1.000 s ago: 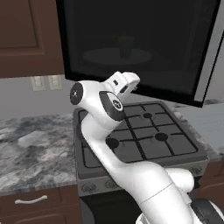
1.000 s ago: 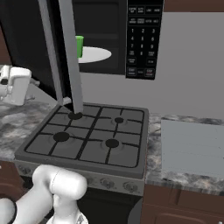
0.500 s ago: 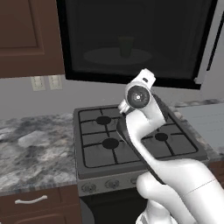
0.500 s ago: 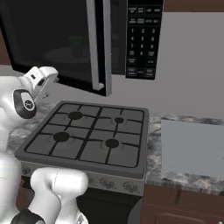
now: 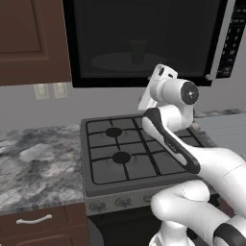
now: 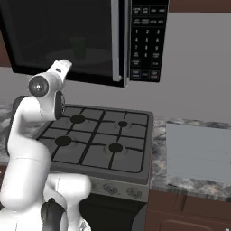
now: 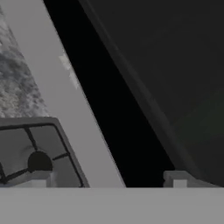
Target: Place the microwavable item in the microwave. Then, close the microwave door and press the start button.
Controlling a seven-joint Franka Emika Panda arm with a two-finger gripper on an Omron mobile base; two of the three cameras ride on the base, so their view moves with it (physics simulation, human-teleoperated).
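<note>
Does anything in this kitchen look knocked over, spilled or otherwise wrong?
Nothing stands out. The microwave door looks shut or nearly so, and the green cup stands upright on the turntable plate behind the dark glass. The stove is bare and tidy. The pincer is open, holding nothing.

MW door (image 5: 144, 43) swung shut across the front, so no way into the cavity. Keypad (image 6: 148, 40) on the right is uncovered, approach from the front is free. Gap btwn MW underside and stove (image 6: 97, 140) is open, only flat burner grates below. Gripper (image 7: 107, 179) sits close against door glass, jaws spread wide.
</note>
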